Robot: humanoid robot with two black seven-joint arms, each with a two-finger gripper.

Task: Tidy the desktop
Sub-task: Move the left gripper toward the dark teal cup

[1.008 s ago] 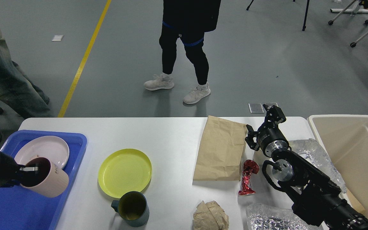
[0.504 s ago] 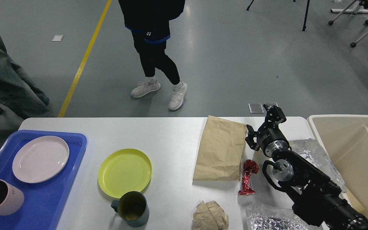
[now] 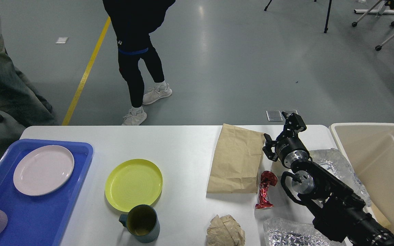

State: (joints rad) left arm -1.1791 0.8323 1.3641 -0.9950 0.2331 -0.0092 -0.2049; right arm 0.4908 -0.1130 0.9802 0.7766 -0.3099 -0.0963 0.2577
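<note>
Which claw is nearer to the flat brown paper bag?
Right. The right claw hangs just past the flat brown paper bag at its far right corner; the left claw is out of view.

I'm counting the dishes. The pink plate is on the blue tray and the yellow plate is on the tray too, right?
Not quite. The head view shows the pink plate on the blue tray, but the yellow plate lies on the white desktop, beside the tray.

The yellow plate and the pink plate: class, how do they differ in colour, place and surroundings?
The yellow plate is bright yellow; the pink plate is pale pink. The yellow plate lies straight on the desktop; the pink plate lies inside the blue tray. Both are round, empty and flat.
</note>
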